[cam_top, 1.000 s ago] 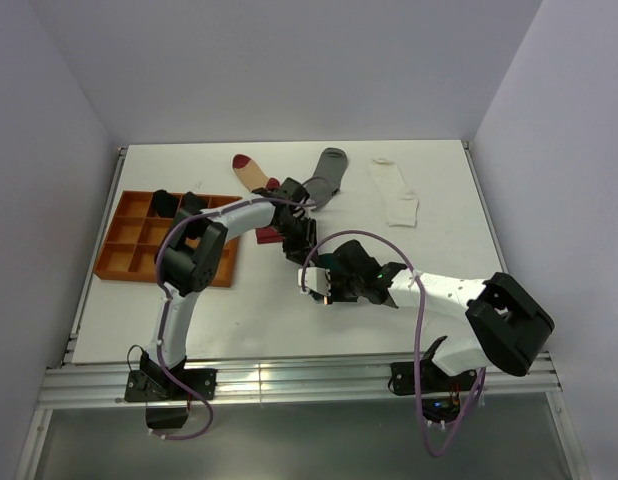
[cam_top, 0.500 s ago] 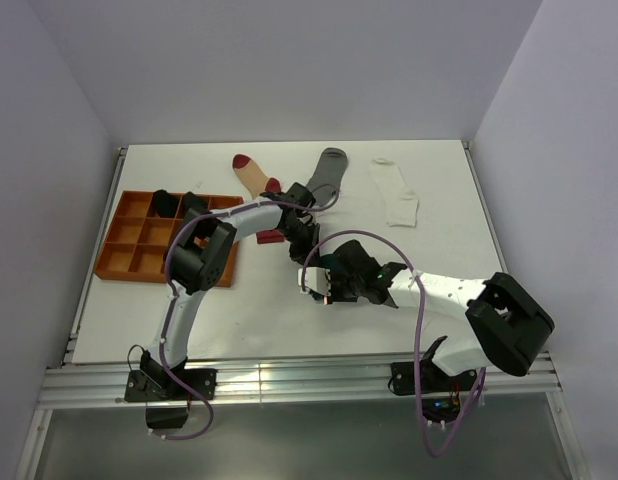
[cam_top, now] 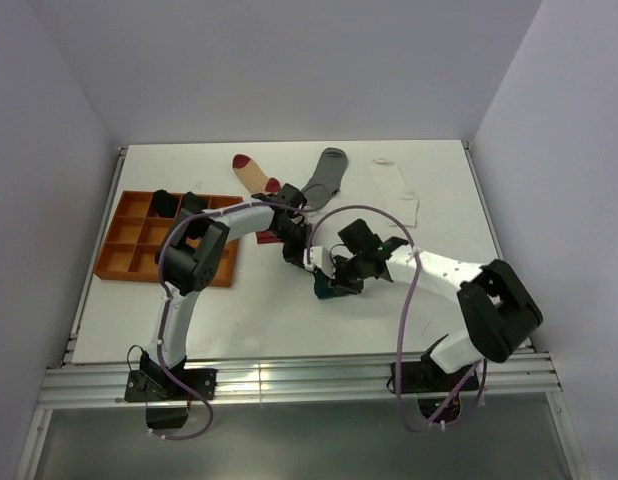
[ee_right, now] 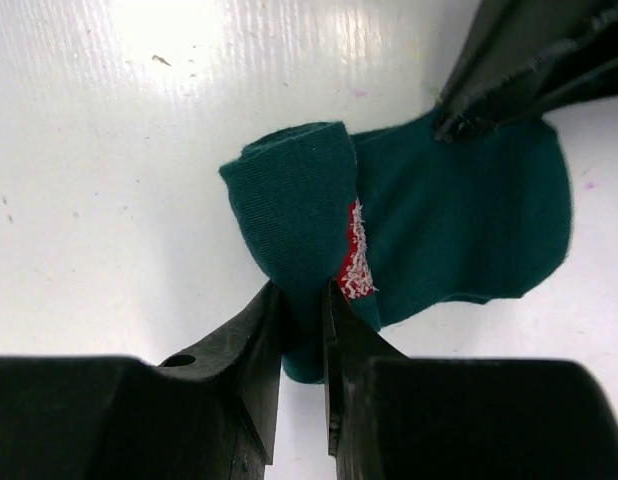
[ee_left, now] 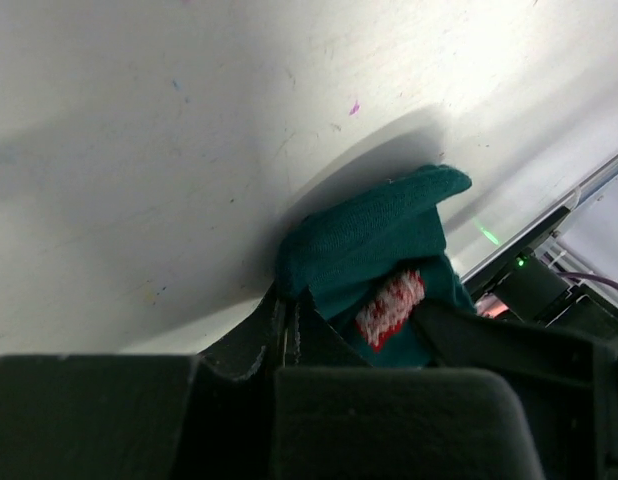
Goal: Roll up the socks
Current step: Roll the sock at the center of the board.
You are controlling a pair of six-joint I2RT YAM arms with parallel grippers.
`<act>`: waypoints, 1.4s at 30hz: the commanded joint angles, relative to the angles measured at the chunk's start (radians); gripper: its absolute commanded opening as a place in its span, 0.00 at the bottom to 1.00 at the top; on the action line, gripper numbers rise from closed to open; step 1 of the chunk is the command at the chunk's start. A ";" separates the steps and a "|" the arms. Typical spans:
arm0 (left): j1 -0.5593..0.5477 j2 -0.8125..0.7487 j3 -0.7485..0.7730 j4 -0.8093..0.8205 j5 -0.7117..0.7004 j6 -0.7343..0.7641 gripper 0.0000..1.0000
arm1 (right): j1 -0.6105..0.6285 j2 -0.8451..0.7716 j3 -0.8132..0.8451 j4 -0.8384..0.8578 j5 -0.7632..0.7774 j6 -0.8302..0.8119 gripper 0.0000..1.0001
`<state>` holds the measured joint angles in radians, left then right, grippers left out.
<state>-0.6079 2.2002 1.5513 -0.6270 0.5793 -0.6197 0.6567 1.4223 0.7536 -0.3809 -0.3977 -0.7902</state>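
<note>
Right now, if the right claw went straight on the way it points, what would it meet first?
The teal sock; the right claw pinches its rolled fold. Beyond that, probably only table.

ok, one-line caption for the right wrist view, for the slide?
Teal sock mid-roll on the white table: right jaws pinch the rolled end, left jaws clamp the opposite edge.

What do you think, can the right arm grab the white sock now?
Probably not yet: the right gripper is shut on the teal sock. Nothing else blocks the way to the white sock.
</note>
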 commanded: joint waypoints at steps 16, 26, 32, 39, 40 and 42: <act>0.014 -0.102 -0.174 0.177 -0.107 0.009 0.00 | -0.238 0.640 0.492 -0.549 -0.248 0.072 0.15; 0.002 -0.209 -0.292 0.344 -0.145 -0.009 0.14 | -0.256 0.741 0.616 -0.650 -0.201 0.141 0.16; -0.004 -0.298 -0.338 0.412 -0.199 0.017 0.36 | -0.256 0.777 0.656 -0.670 -0.168 0.183 0.17; -0.023 -0.413 -0.404 0.498 -0.248 0.066 0.39 | -0.255 0.806 0.687 -0.685 -0.174 0.210 0.17; -0.039 -0.433 -0.408 0.524 -0.245 0.089 0.39 | -0.256 0.814 0.688 -0.690 -0.174 0.212 0.17; -0.071 -0.442 -0.415 0.555 -0.228 0.127 0.39 | -0.256 0.823 0.697 -0.694 -0.176 0.218 0.17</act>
<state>-0.6304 1.8221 1.1435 -0.1806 0.3534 -0.5713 0.3985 2.1681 1.4574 -1.1397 -0.7872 -0.5549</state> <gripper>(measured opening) 0.390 0.240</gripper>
